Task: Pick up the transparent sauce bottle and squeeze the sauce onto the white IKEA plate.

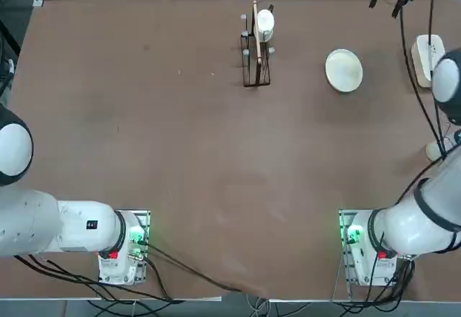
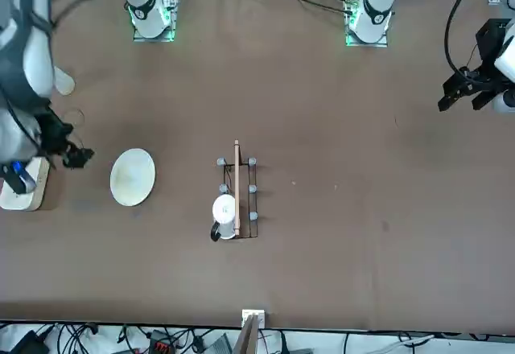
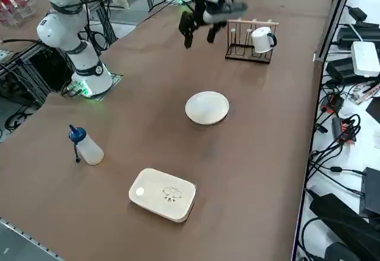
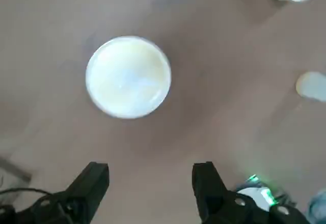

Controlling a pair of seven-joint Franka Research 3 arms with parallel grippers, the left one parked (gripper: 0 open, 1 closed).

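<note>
Sauce bottle [image 3: 90, 150], long axis upright, cap [image 3: 77, 134] up

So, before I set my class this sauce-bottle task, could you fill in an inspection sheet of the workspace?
Surface: brown tabletop; no sauce spill seen.
Job's things: sauce bottle with blue cap on the table, apart from the white plate; no sauce evident on the plate.
Clutter: white rounded container; wire rack with a white mug.
Grippers: right tool raised above the robot's right side of the table, fingers open, nothing between them.
Cables: dark cable on the table's robot side.
Surroundings: electronics and more cables beside the table; people: nothing seen.
</note>
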